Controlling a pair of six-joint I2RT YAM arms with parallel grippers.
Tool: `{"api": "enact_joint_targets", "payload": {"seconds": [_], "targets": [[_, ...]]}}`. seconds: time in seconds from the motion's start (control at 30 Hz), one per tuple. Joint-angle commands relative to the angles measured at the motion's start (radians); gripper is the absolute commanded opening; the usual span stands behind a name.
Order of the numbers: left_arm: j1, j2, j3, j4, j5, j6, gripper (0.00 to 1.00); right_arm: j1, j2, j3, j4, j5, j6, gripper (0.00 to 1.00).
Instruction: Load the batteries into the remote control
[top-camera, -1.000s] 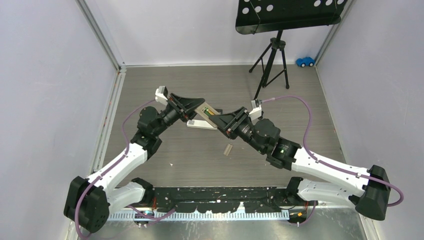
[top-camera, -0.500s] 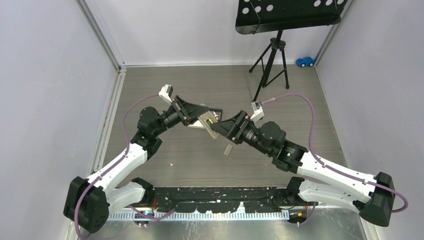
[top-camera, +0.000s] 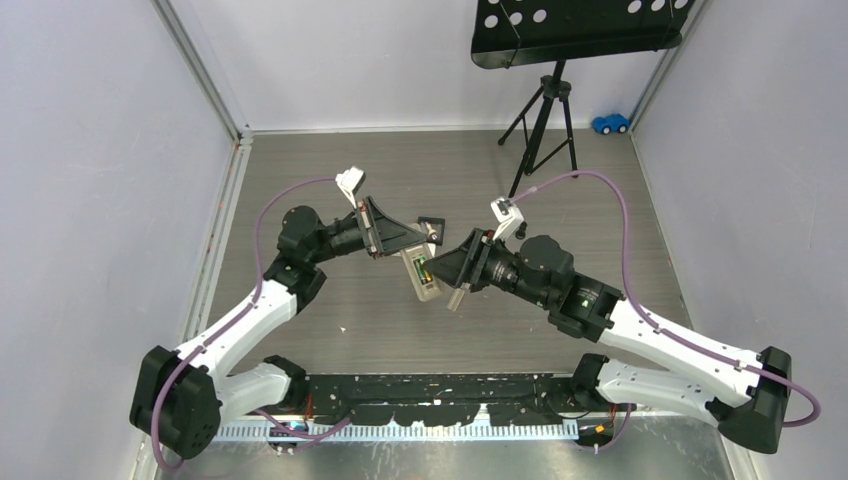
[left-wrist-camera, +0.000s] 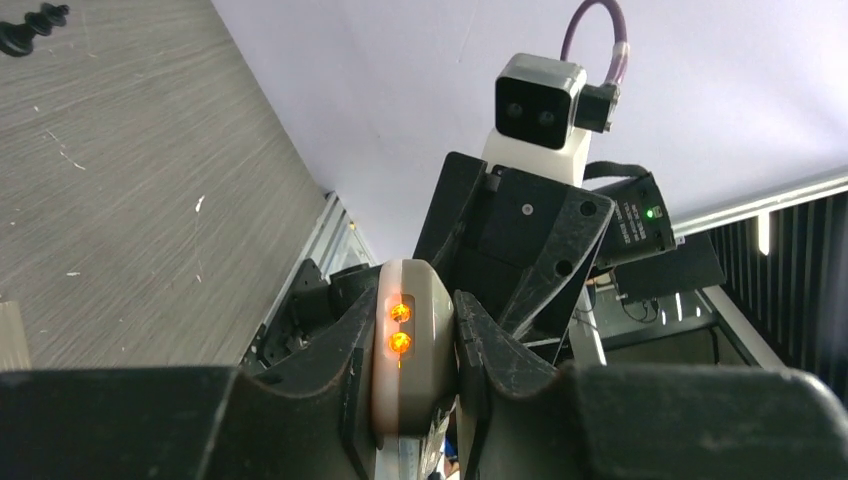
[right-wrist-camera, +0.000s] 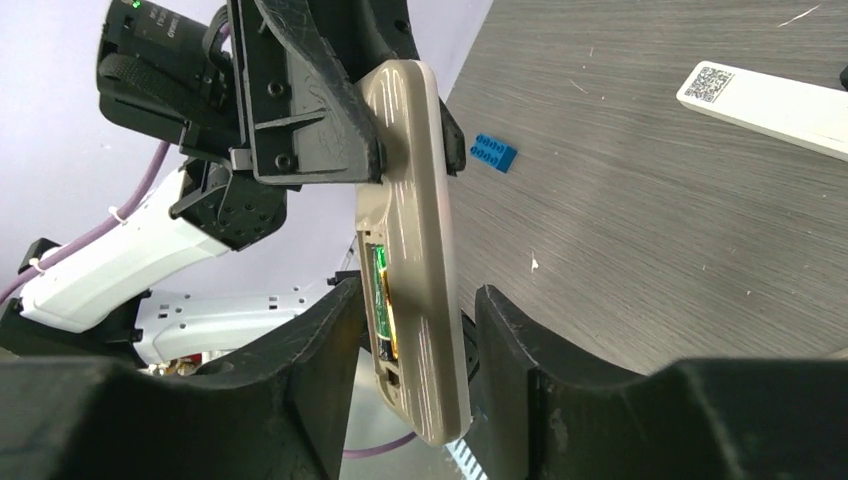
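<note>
My left gripper (top-camera: 398, 243) (left-wrist-camera: 415, 325) is shut on the top end of the remote control (top-camera: 420, 272) (right-wrist-camera: 412, 230), which hangs in the air with its grey-beige back showing. Two orange lights glow on the remote's end face (left-wrist-camera: 400, 328). In the open compartment of the back sit the batteries (right-wrist-camera: 381, 312), one green-and-black beside an orange one. My right gripper (top-camera: 449, 272) (right-wrist-camera: 415, 300) is open, its jaws on either side of the remote's lower end with a gap on each side.
A shorter white remote (right-wrist-camera: 770, 98) with a printed code and a small blue brick (right-wrist-camera: 495, 155) lie on the floor. A small grey strip (top-camera: 456, 298) lies under the right gripper, a black piece (top-camera: 432, 222) behind it. A stand's tripod (top-camera: 545, 115) and a blue toy car (top-camera: 610, 123) are at the back.
The left arm has swung the remote round from lying across to pointing toward the near edge. The right gripper has let go of it and now stands open round its lower end.
</note>
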Motion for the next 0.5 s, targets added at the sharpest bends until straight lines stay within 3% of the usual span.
{"api": "enact_joint_targets", "payload": {"seconds": [0.0, 0.1, 0.33, 0.47], "targets": [[0.000, 0.002, 0.056, 0.053, 0.083, 0.031, 0.00, -0.004, 0.037, 0.057, -0.014, -0.037, -0.062, 0.49], [0.000, 0.000, 0.054, 0.055, 0.090, 0.030, 0.00, -0.004, 0.063, 0.056, -0.027, 0.053, -0.047, 0.44], [0.000, -0.009, 0.054, 0.068, 0.100, 0.025, 0.00, -0.013, 0.095, 0.057, -0.111, 0.192, -0.022, 0.23], [0.000, -0.008, 0.055, 0.074, 0.100, 0.026, 0.00, -0.015, 0.094, 0.055, -0.112, 0.156, -0.022, 0.26]]}}
